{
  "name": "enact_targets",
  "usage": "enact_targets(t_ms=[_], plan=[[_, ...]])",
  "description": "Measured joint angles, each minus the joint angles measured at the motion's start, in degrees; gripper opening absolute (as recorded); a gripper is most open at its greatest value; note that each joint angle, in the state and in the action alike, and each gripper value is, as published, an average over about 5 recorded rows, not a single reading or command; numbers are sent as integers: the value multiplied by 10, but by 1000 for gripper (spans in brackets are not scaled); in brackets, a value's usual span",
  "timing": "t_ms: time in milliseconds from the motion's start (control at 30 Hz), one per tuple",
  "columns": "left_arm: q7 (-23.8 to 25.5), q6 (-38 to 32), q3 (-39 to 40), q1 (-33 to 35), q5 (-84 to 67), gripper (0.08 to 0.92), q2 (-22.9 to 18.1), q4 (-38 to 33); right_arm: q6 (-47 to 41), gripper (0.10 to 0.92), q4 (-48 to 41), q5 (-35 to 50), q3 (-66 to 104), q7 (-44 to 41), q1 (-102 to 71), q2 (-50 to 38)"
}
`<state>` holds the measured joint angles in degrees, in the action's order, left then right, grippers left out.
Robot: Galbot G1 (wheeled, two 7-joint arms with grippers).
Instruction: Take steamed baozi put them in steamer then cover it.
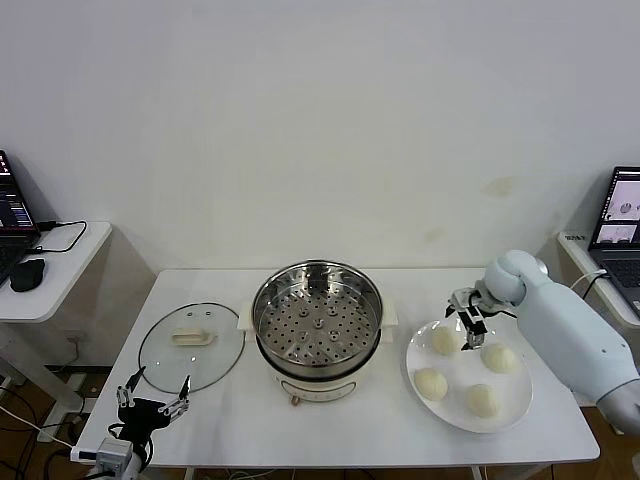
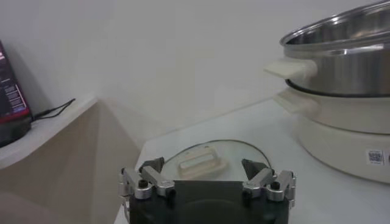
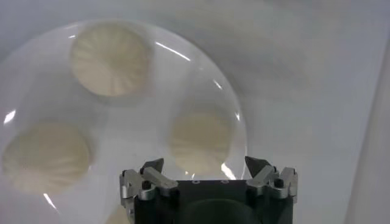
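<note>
We see four cream-white baozi lying on a white plate beside the open steamer. Our right gripper hangs over the nearest bun, fingers apart, holding nothing. The glass lid lies flat; left gripper waits spread open nearby.

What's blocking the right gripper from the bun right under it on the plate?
Nothing visible. The right gripper hangs open above the nearest baozi on the plate, with only clear air between them.
</note>
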<state>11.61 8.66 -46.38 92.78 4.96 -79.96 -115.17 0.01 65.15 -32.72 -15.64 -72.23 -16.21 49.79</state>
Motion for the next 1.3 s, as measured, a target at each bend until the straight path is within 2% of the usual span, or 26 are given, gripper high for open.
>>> enact_targets(t_ms=[833,933,1200,1300], plan=[[-2,0,8,-8,-2,823,1,15,-17,817,-26,-5,12,47,-22,19],[-3,0,9,-8,-2,823,0,16,-19,787,-26,-2,13,50,-23,20],[-3,0,10,-8,-1,823,-1,18,-23,597,-26,8,17,50,-23,17],[-4,0,10,-8,-1,823,-2,18,-25,563,-25,13,19,47,-22,15]])
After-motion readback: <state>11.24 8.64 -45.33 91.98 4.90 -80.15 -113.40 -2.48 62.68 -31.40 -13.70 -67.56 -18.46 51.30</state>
